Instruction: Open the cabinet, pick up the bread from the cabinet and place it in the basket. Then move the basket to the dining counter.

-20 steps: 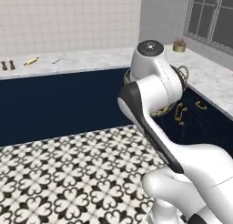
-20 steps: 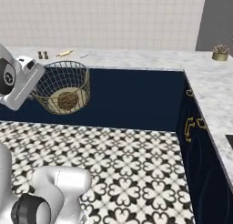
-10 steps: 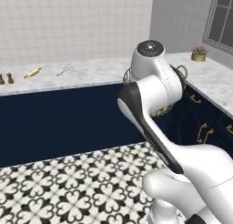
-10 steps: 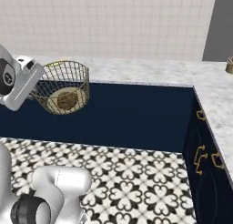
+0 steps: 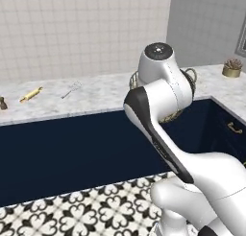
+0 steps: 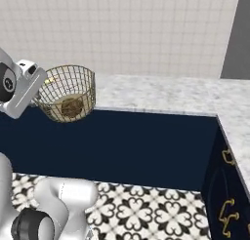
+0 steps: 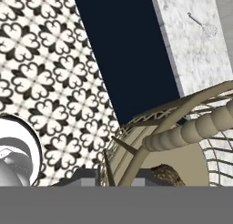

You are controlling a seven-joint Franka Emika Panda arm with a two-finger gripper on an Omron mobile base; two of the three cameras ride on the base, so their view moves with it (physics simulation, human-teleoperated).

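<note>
My gripper is shut on the rim of the golden wire basket, which hangs in the air in front of the dining counter. The brown bread lies on the basket's bottom. In the hand view the thick rim of the basket crosses just above my gripper, and the bread shows through the mesh. From the left base view my arm hides most of the basket, which is level with the edge of the dining counter. Navy cabinet fronts with brass handles line the right side.
A rolling pin and a whisk lie on the marbled top at the left, and a potted plant stands at the far right. Black-and-white patterned floor runs along the navy front panel.
The whole scene has slid down in both base views, so the base has moved. The basket with the bread stays in my shut gripper.
</note>
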